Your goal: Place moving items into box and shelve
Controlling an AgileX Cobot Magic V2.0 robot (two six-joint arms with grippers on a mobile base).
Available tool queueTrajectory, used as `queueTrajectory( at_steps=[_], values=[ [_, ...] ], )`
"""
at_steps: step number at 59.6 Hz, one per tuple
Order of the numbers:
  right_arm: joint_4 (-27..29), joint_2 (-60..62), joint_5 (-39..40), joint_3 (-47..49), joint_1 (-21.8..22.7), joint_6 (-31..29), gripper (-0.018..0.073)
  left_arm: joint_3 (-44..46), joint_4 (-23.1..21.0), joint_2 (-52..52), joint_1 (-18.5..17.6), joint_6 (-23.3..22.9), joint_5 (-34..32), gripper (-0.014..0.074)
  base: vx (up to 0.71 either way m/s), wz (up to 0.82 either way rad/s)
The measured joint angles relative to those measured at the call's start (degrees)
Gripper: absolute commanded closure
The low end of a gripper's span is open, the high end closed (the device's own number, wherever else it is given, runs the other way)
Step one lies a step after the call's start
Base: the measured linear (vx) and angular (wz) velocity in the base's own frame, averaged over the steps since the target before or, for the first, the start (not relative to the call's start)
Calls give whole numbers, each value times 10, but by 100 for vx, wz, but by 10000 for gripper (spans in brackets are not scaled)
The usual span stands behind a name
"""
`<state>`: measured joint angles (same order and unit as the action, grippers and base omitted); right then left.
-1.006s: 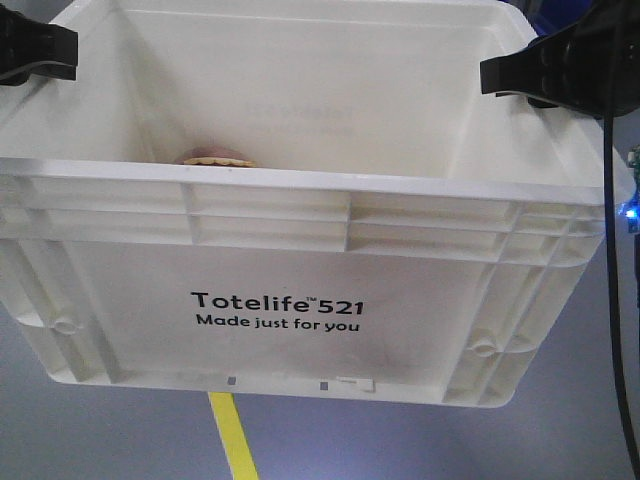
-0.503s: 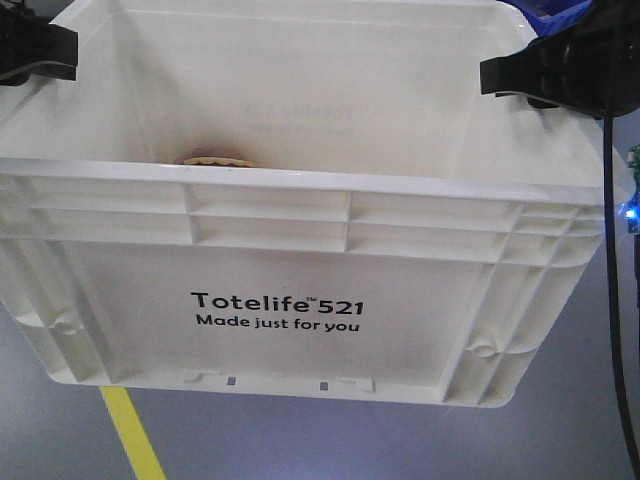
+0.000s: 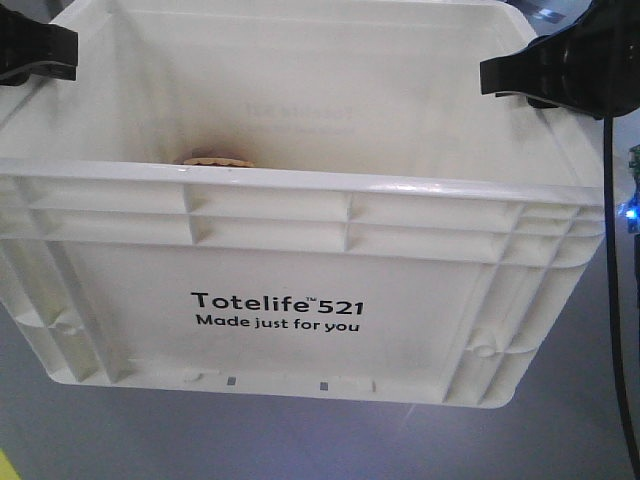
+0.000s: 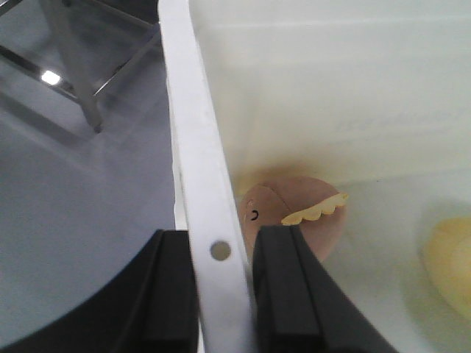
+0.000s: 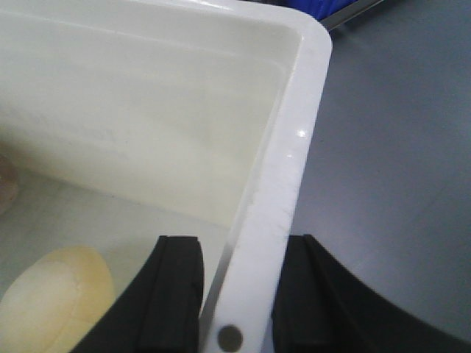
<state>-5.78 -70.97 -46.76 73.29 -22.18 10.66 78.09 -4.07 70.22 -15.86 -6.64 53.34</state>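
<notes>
The white Totelife tote (image 3: 300,250) hangs above the grey floor (image 3: 300,445), carried by its two side rims. Two things lie on its bottom. A pale tan bun (image 5: 51,301) sits toward the right gripper's side. A brownish rounded toy (image 4: 294,213) with a yellow scalloped edge lies close to the left wall; it is perhaps a clam shell, but the view is soft. The bun looks smooth, rounded and creamy, and is only partly in frame. The left gripper (image 4: 221,294) is clamped on the left rim, one finger on each side. The right gripper (image 5: 235,294) pinches the right rim likewise.
</notes>
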Motion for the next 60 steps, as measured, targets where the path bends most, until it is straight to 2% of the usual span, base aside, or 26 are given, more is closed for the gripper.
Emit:
queueTrajectory(
  at_steps=[60],
  values=[
    [0,0,0,0,0,0,565,0,0,0,0,0,0,603,25,-53]
  ],
)
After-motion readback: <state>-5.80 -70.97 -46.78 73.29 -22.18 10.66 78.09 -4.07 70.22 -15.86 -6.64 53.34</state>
